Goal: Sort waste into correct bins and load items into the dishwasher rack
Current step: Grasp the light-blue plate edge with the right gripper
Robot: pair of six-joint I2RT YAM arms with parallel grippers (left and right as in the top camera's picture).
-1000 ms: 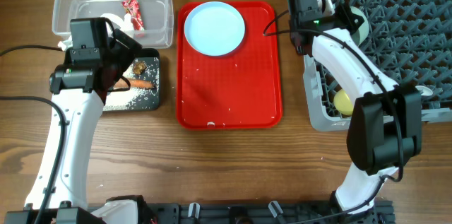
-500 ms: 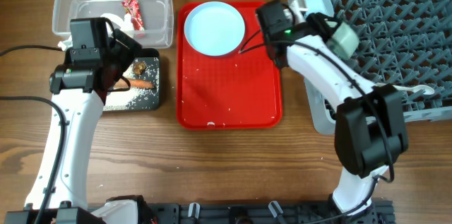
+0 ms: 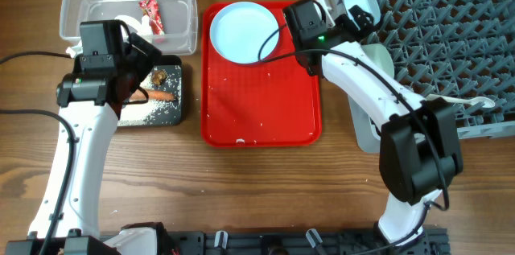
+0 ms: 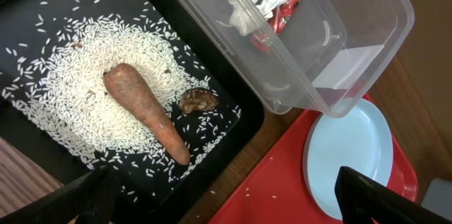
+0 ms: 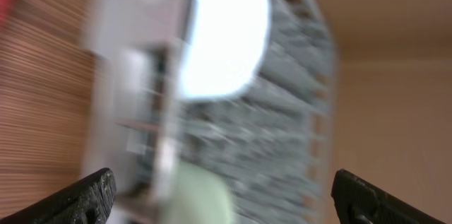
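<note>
The pale blue plate [image 3: 243, 31] lies on the red tray [image 3: 261, 102]; the left wrist view shows the plate [image 4: 349, 157] too. The clear bin [image 3: 181, 22] holds a red wrapper [image 3: 150, 14] and white tissue [image 4: 244, 1]. The black bin [image 3: 173, 114] holds rice [image 4: 106, 61], a carrot [image 4: 145, 111] and a brown scrap [image 4: 198, 100]. My left gripper [image 3: 141, 70] hangs open over the black bin. My right gripper [image 3: 362, 18] is open at the grey rack's [image 3: 451, 22] left end, above a pale bowl [image 3: 380, 60]. The right wrist view is blurred.
A white spoon [image 3: 459, 102] rests on the rack's front edge. Loose rice grains dot the red tray [image 4: 282, 189]. Bare wooden table lies in front of the tray and bins.
The right arm swung left from over the rack toward the tray's right edge and its jaws opened; the pale bowl now sits lower in the rack. The left arm stayed still.
</note>
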